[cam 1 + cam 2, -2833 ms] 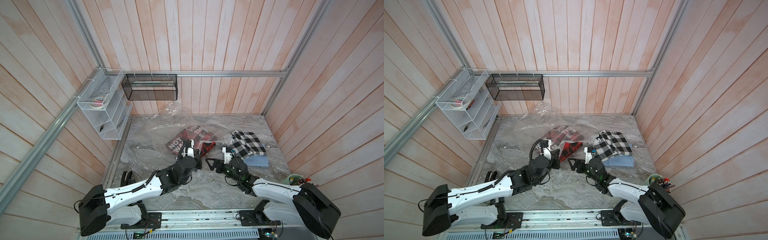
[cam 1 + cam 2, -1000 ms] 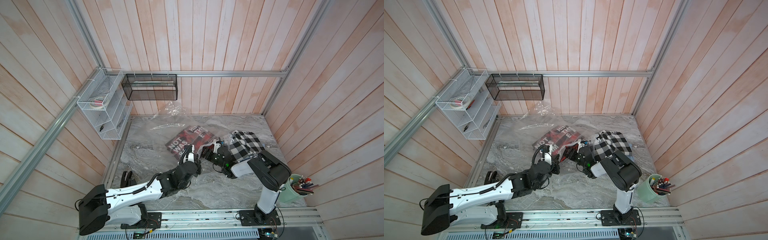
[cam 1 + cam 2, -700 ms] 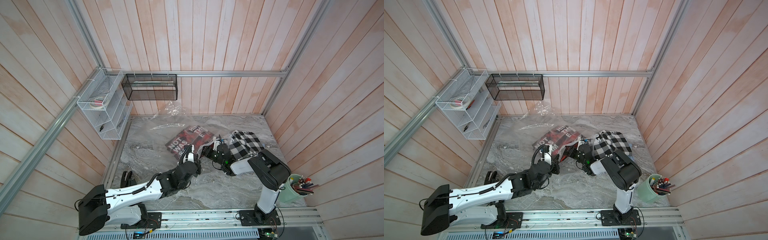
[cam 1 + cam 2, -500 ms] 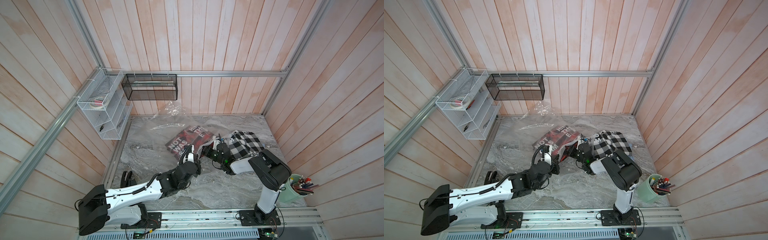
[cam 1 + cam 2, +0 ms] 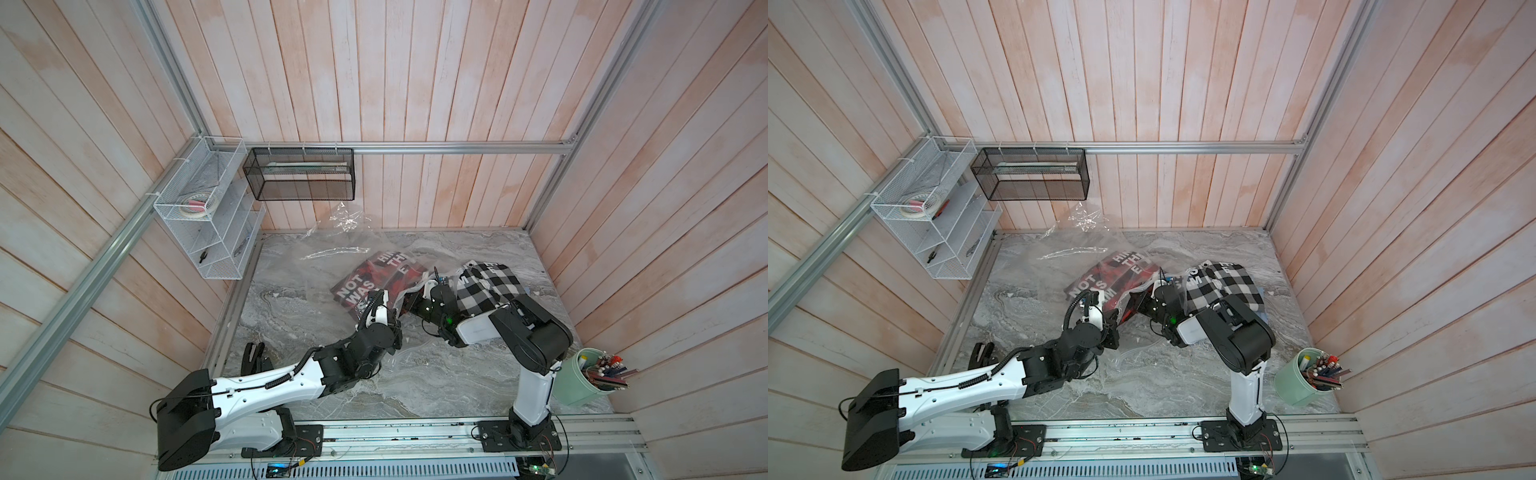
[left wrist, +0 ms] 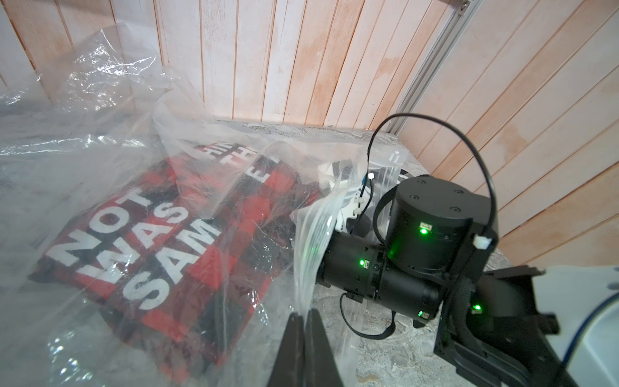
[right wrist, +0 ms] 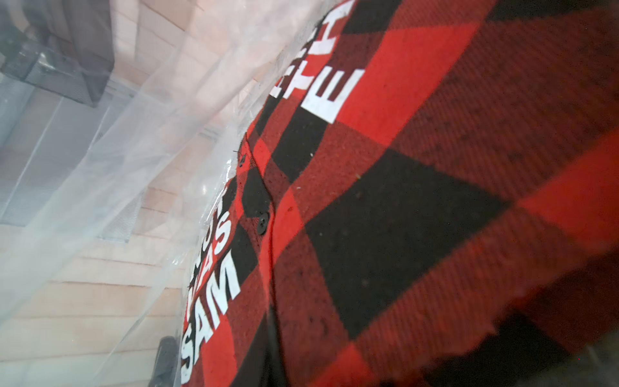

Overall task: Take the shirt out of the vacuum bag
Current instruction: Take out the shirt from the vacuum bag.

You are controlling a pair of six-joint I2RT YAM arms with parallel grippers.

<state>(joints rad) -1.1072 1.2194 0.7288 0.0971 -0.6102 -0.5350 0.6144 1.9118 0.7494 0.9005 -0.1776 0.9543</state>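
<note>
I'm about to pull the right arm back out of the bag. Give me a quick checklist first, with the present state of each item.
1. Left gripper shut on the vacuum bag mouth edge: ok.
2. Bag mouth lifted open: ok.
3. Right gripper inside the bag, at the red plaid shirt: ok.
4. Right jaws closed on fabric: cannot tell; the film hides them.
5. Room to withdraw: cannot tell; the black-and-white shirt lies close beside the right arm.
</note>
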